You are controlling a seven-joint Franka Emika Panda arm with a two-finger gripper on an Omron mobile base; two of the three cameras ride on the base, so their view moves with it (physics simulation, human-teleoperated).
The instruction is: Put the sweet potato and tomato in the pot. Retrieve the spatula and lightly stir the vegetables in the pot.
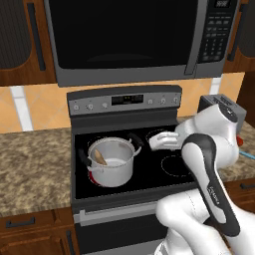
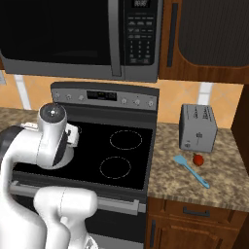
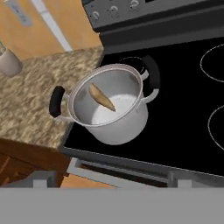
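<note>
The steel pot (image 1: 110, 160) stands on the stove's front left burner, its two black loop handles at the rim. Inside it, the tan sweet potato (image 1: 100, 157) leans against the wall; from the hand view it lies in the pot (image 3: 109, 109) as a tapered root (image 3: 101, 97). My gripper (image 1: 155, 142) hovers right of the pot and a little above it, open and holding nothing, its fingertips (image 3: 44, 178) spread wide. The red tomato (image 2: 198, 159) sits on the right counter in front of the toaster. Beside the tomato lies the blue spatula (image 2: 192, 171).
A steel toaster (image 2: 197, 127) stands at the back of the right counter. The microwave (image 1: 129, 35) hangs low over the stove (image 1: 164, 169). A pale cup (image 3: 8, 62) stands on the left counter (image 1: 35, 159). My own arm hides much of the stove in the right base view.
</note>
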